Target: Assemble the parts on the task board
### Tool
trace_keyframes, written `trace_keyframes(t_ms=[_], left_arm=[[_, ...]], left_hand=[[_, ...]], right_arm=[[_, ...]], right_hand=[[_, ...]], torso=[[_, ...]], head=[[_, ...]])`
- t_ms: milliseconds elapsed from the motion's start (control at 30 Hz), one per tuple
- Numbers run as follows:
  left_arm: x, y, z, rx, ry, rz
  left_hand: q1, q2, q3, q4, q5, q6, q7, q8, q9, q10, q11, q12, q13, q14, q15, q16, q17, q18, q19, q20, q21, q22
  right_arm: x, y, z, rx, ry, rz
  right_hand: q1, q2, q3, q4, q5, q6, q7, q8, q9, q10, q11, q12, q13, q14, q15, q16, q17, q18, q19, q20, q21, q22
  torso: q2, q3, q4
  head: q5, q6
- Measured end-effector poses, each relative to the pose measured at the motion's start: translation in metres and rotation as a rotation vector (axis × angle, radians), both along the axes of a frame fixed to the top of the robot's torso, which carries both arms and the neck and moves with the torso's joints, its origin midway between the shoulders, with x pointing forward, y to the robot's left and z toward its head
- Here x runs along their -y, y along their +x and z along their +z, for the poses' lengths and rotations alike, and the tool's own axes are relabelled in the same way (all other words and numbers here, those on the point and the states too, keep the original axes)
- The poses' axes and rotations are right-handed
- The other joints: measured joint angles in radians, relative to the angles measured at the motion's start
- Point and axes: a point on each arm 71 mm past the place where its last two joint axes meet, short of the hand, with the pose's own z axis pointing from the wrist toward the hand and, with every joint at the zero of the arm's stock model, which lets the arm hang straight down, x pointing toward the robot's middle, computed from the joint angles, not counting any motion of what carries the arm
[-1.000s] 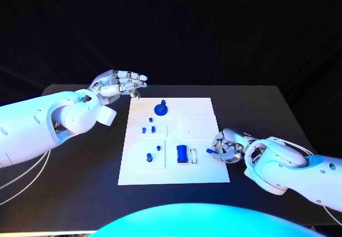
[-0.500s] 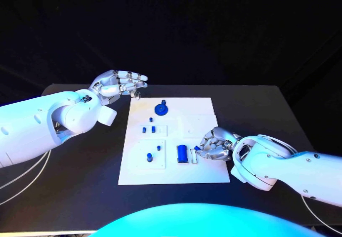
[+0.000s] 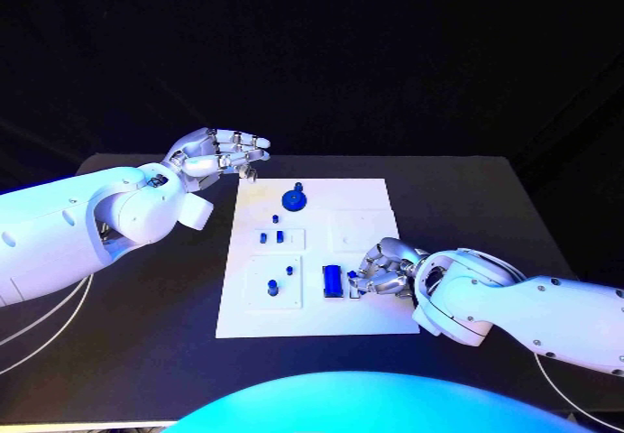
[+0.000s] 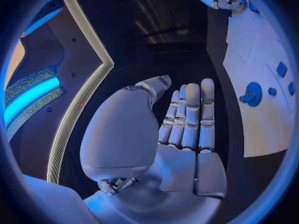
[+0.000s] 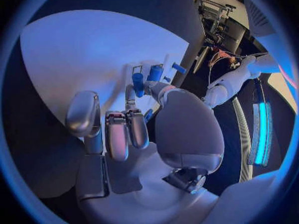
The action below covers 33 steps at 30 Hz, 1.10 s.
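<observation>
Task board (image 3: 312,311): white plate mid-table w/ small blue parts | R hand (image 3: 380,271) over board's near-right, pinching a blue part (image 3: 351,274) | L hand (image 3: 215,153) empty, fingers apart, past board's far-left corner

The right robot hand (image 3: 377,269) hides the task board's (image 3: 312,320) edge (partly).

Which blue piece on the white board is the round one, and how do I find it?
Start at the white task board in the middle of the black table. Look along its far edge, nearest the left robot hand. The round blue part sits there, wider than the small blue pegs closer in.
</observation>
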Motion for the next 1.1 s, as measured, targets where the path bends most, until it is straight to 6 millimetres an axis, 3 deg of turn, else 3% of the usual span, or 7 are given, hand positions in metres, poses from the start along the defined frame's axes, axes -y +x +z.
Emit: trace_keyframes(t_ms=[133, 300, 533, 700, 1100], left_arm=[[0.0, -0.0001, 0.0, -0.001, 0.0, -0.002], [0.0001, -0.0004, -0.0001, -0.002, 0.0, -0.004], [-0.0005, -0.0006, -0.0001, -0.004, 0.001, -0.005], [-0.0006, -0.0006, -0.0002, -0.005, 0.001, -0.006], [-0.0008, -0.0008, -0.0003, -0.007, 0.001, -0.007]], left_hand=[[0.0, 0.0, 0.0, 0.0, 0.0, 0.0, 0.0, 0.0, 0.0, 0.0, 0.0, 0.0, 0.001, 0.0, 0.0, 0.0, 0.0, 0.0, 0.0, 0.0, -0.004, -0.001], [0.0, 0.0, 0.0, 0.0, 0.0, 0.0, 0.0, 0.0, 0.0, 0.0, 0.0, 0.0, 0.001, 0.0, 0.0, 0.0, 0.0, 0.0, 0.0, 0.0, -0.004, -0.001], [0.0, 0.0, 0.0, 0.0, 0.0, 0.0, 0.0, 0.0, 0.0, 0.0, 0.0, 0.0, 0.001, 0.0, 0.0, 0.0, 0.0, 0.0, 0.0, 0.0, -0.004, -0.001], [0.0, 0.0, 0.0, 0.0, 0.0, 0.0, 0.0, 0.0, 0.0, 0.0, 0.0, 0.0, 0.001, 0.0, 0.0, 0.0, 0.0, 0.0, 0.0, 0.0, -0.004, -0.001], [0.0, 0.0, 0.0, 0.0, 0.0, 0.0, 0.0, 0.0, -0.001, 0.0, 0.0, 0.0, 0.001, 0.0, 0.0, 0.0, 0.0, 0.0, 0.004, 0.004, -0.004, -0.001]], right_arm=[[-0.0017, 0.0008, -0.0009, -0.002, -0.003, 0.004], [-0.0019, 0.0017, -0.0018, -0.001, -0.013, 0.007], [-0.0012, 0.0019, -0.0041, -0.003, -0.037, 0.011], [-0.0019, 0.0021, -0.0038, 0.004, -0.048, 0.017], [-0.0042, 0.0023, -0.0033, 0.019, -0.062, 0.023]], right_hand=[[-0.005, 0.0, -0.002, 0.002, -0.002, 0.004, 0.003, 0.004, 0.003, 0.0, 0.0, 0.004, 0.0, 0.0, 0.0, 0.0, 0.0, 0.0, 0.0, 0.0, 0.0, 0.0], [-0.009, -0.004, -0.01, 0.004, -0.006, 0.017, -0.009, 0.0, -0.001, 0.001, 0.001, 0.004, 0.0, 0.003, -0.003, 0.0, 0.0, 0.0, 0.0, 0.0, 0.0, 0.001], [-0.019, -0.003, -0.018, 0.013, -0.012, 0.019, -0.009, -0.004, -0.002, 0.001, 0.001, 0.009, 0.0, 0.004, -0.004, 0.0, 0.0, 0.0, 0.0, 0.0, -0.001, 0.001], [-0.024, -0.008, -0.019, 0.014, -0.015, 0.028, -0.018, -0.004, -0.002, 0.001, 0.001, 0.009, 0.0, 0.004, -0.004, 0.0, 0.0, 0.0, 0.0, 0.0, -0.004, 0.001], [-0.031, 0.0, -0.027, 0.022, -0.019, 0.032, -0.021, 0.001, 0.001, -0.002, -0.002, 0.019, 0.0, 0.004, -0.004, 0.0, 0.0, 0.0, 0.0, 0.0, -0.008, 0.001]], torso=[[0.0, 0.0003, -0.0004], [0.0, 0.0, -0.0005], [0.0, -0.0001, 0.0], [0.0, 0.0001, 0.0], [0.0, 0.0005, 0.0001]], head=[[0.0, 0.0], [-0.001, 0.0], [0.0, 0.0], [0.0, 0.0], [-0.001, 0.0]])
